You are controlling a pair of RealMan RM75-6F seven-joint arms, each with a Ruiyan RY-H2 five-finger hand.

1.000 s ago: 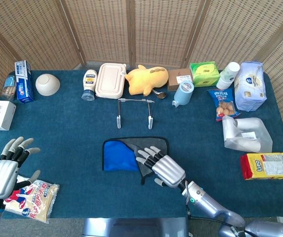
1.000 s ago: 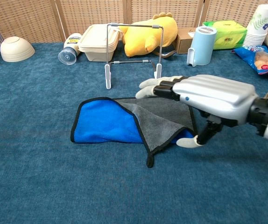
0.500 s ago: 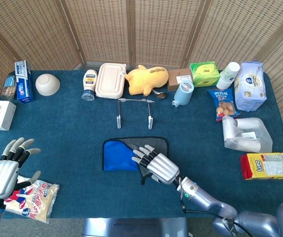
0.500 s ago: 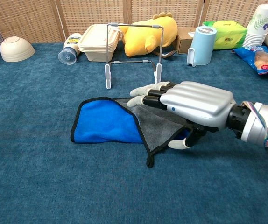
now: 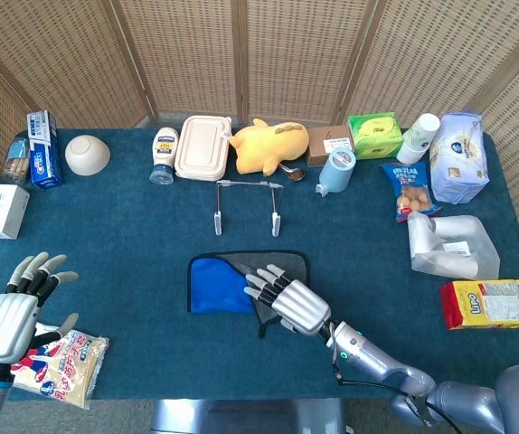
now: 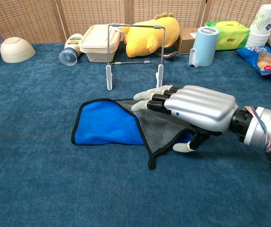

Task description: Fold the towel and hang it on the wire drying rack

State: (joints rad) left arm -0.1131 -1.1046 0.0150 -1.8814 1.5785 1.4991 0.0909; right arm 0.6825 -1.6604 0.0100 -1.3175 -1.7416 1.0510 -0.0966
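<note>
— Where is the towel (image 6: pixel 108 124) being kept at this moment?

— It is being left flat on the blue tablecloth (image 6: pixel 41 179), near the middle of the table's front half. Its right part is being shown folded over, so that the grey underside is turned up and the bright blue face is exposed on the left. The wire drying rack (image 6: pixel 133 53) is being left standing upright just behind it, apart from the cloth.

— And how is the right hand (image 6: pixel 192 108) being held?

— It is being stretched palm down over the grey flap, fingers (image 6: pixel 149 96) extended and slightly apart, with the thumb tucked below near the flap's front edge. Nothing is being grasped by it that can be seen; whether the fingertips are being pressed on the cloth cannot be told.

— Is the left hand (image 5: pixel 14 309) being used?

— It is being held at the table's near left corner, fingers spread and nothing in them, above a printed snack bag (image 5: pixel 61 363). A yellow plush toy (image 6: pixel 147 32) and a lidded container (image 6: pixel 97 42) are being kept behind the rack.
</note>
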